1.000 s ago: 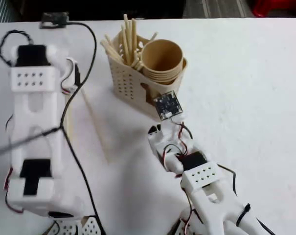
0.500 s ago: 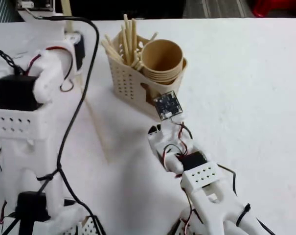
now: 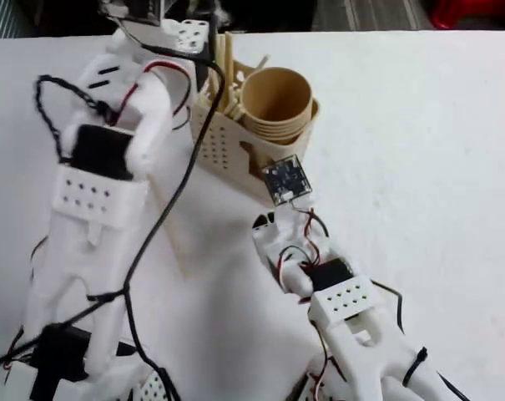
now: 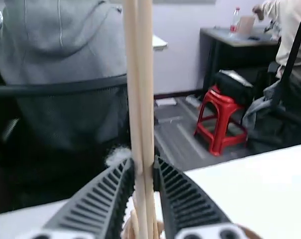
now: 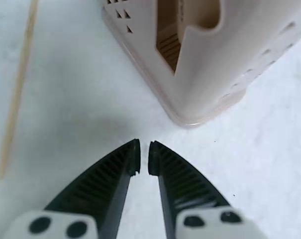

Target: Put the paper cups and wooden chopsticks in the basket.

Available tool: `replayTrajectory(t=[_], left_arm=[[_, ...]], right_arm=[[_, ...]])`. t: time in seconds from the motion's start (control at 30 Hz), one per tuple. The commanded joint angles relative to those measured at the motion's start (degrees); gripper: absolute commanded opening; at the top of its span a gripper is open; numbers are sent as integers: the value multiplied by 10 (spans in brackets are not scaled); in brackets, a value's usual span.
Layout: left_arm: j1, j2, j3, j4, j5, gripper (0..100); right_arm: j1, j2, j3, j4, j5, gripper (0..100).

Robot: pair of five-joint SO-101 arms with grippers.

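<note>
The ribbed black left gripper (image 4: 144, 172) pinches two smooth pale wooden chopsticks (image 4: 139, 74) upright by the perforated cream plastic basket (image 3: 220, 150) (nested tan paper cups (image 3: 277, 96) sit inside). The right gripper (image 5: 140, 158), nearly closed and empty, hangs just beside the basket. One thin loose chopstick (image 5: 18, 84) lies on the white table (image 3: 419, 125).

White perforated arms (image 3: 89, 200) carry black servos (image 3: 102, 150), red and black cables (image 3: 175, 185) and ribbed black pincer fingers (image 5: 115, 175).

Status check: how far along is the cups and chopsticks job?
Done: the paper cups sit stacked in the basket, with a bunch of chopsticks beside them. In hand: the left gripper is shut on a pair of chopsticks, up by the basket. Left: one chopstick lies on the table; the right gripper is empty nearby.
</note>
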Motion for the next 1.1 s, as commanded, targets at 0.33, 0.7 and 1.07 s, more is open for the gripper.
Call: replayTrajectory(t=[0.33, 0.7, 1.07], left_arm=[[-20, 8, 157, -156, -4, 135], [-41, -57, 73, 63, -69, 139], [-65, -202, 75, 324, -113, 100]], right_arm=[[2, -11, -2, -10, 8, 49], [2, -11, -2, -10, 8, 49], [6, -11, -2, -10, 8, 49]])
